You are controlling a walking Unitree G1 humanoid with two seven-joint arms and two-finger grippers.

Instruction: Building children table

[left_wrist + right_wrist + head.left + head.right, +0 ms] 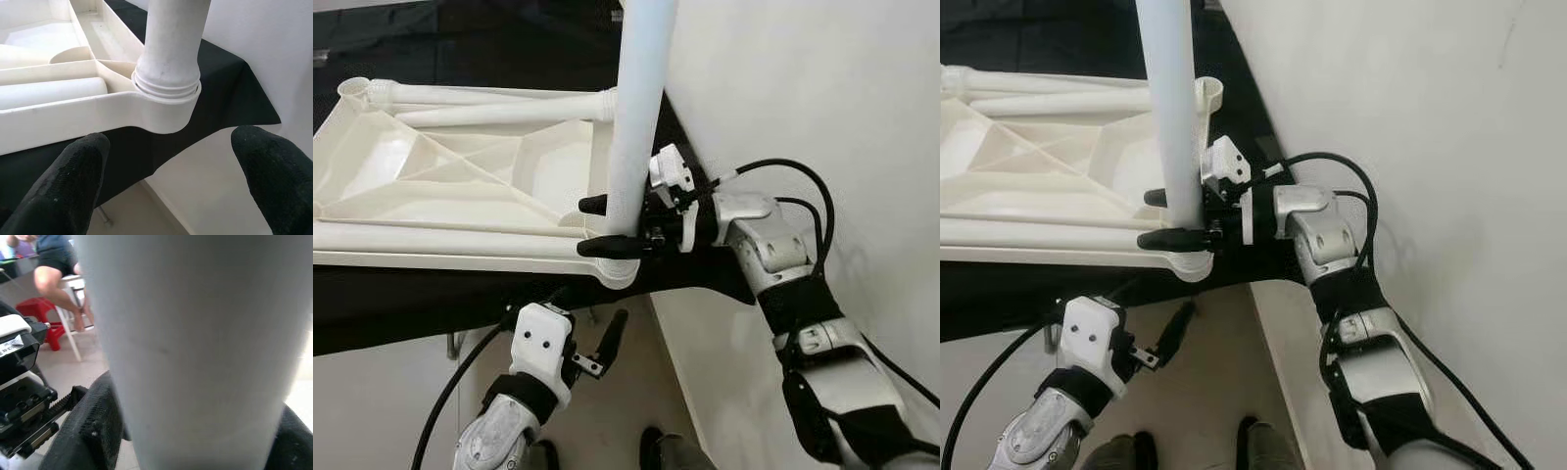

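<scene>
Right claw (612, 225): we hold the leg (636, 108) low down, one black finger on each side, to keep it upright while its threaded end sits in the socket (168, 110)
Leg: between our right fingers, standing in the corner socket just below them
Left claw (607, 343): wide, holding nothing, below the socket and clear of it; we judge it waits to steady the corner
Top (460, 186): upturned on the black cloth (230, 93) beside our right claw, ribs up so the sockets face us
Tray of the top: two loose legs (489, 98) lie along its far edge
</scene>
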